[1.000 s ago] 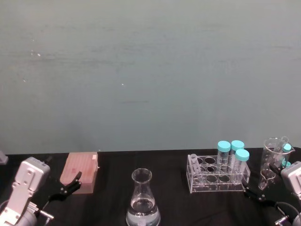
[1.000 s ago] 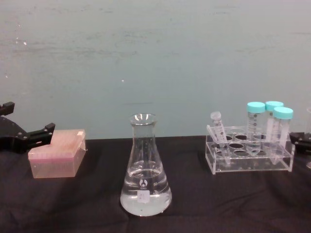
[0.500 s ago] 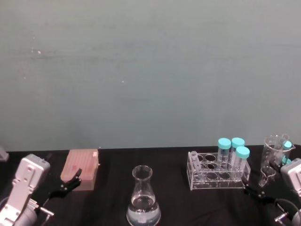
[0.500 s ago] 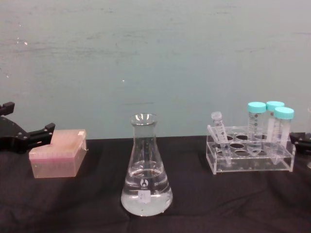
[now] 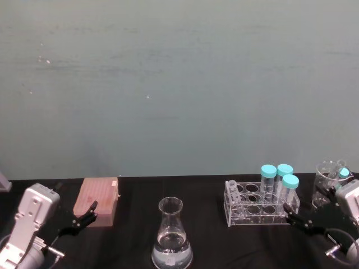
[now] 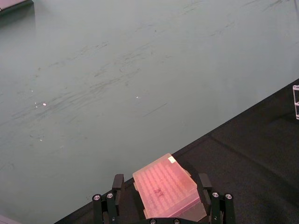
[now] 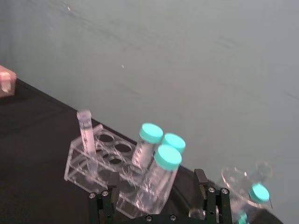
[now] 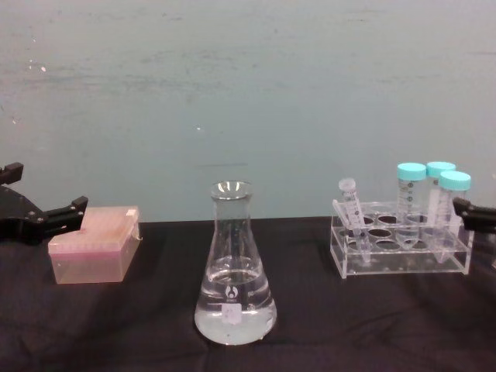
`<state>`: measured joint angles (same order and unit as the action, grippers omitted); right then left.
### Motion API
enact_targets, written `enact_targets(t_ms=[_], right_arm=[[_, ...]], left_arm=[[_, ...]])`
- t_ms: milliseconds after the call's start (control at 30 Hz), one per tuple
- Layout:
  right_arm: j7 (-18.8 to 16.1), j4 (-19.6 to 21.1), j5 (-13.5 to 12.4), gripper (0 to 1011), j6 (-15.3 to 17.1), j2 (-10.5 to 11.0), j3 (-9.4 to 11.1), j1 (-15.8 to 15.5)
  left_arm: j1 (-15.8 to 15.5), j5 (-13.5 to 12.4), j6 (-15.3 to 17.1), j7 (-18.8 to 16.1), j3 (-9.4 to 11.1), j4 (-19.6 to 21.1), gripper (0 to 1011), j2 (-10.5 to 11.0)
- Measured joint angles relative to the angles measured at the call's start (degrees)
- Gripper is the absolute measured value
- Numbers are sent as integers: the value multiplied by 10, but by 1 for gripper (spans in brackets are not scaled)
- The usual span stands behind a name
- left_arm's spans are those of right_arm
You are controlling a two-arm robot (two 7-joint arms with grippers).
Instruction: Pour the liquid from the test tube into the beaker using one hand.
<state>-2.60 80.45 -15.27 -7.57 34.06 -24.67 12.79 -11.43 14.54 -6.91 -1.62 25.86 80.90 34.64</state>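
Two pairs of jaws, both spread wide and empty. My right gripper (image 5: pixel 298 220) hangs at the near corner of the clear rack (image 5: pixel 252 216). Ahead and to its left, the test tube (image 5: pixel 231 190) leans in the rack's end slot. The beaker (image 5: pixel 171 235), holding clear liquid (image 8: pixel 234 314), stands farther left. My left gripper (image 5: pixel 84 217) sits beside a pink box (image 5: pixel 98 199).

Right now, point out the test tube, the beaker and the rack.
test tube (image 8: pixel 353 211): chest view, middle of its slanted barrel.
beaker (image 8: pixel 234 260): chest view, middle of the glass body.
rack (image 8: pixel 403 263): chest view, clear front wall.
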Motion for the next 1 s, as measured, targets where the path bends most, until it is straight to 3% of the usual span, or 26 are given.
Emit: enact_targets(t_ms=[267,533,1000], right_arm=[[-36,-3,14,1003,-17,-11,-3,23],[-107,-34,13,1003,-28,-30,-12,68],[-189,-93,6,1003,-13,-63,-20,123]], left_arm=[[0,0,0,0,0,0,1000,0],[0,0,0,0,0,0,1000,0],[0,0,0,0,0,0,1000,0]])
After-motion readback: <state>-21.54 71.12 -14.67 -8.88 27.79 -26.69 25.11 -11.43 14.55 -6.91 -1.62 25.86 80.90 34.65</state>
